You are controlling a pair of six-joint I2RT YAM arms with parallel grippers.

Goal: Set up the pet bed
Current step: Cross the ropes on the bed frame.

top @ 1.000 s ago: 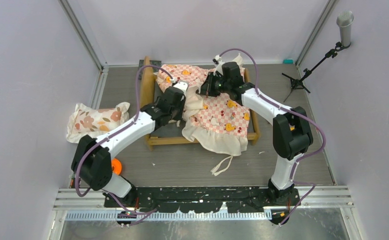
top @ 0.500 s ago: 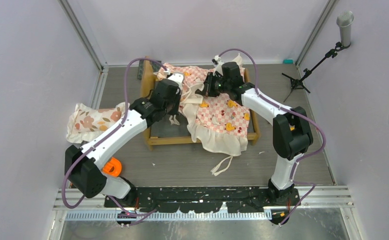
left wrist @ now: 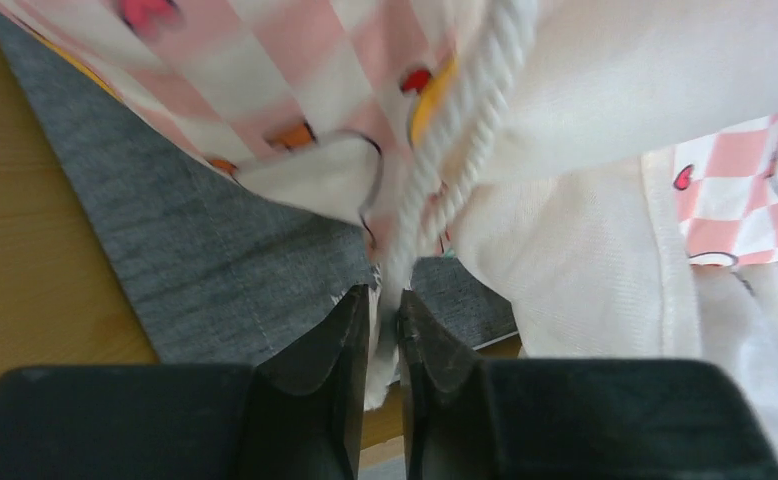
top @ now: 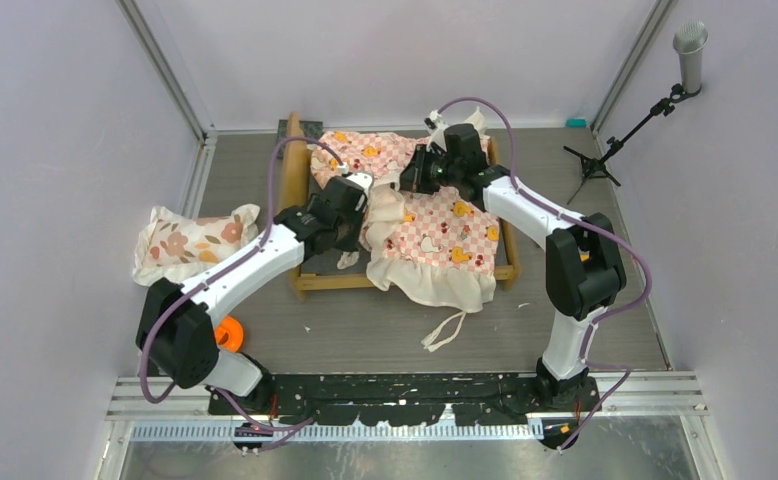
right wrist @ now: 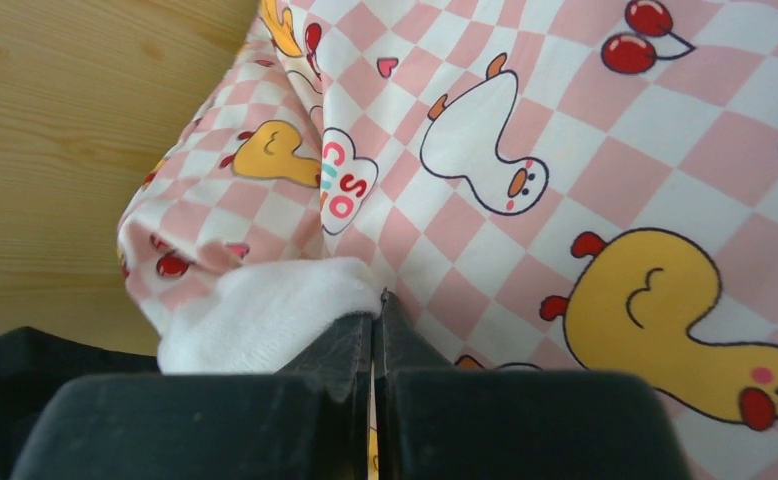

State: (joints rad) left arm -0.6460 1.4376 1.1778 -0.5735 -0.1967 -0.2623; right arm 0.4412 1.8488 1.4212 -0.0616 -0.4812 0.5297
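Tan pet bed, seemingly just below left hand

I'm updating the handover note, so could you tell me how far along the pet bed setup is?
Done: the sheet covers the right part of the bed. In hand: the right gripper pinches a sheet fold; a white cord runs between the fingers of the left gripper. Left: the mattress is bare near the headboard, and the pillow lies on the table beside the bed.
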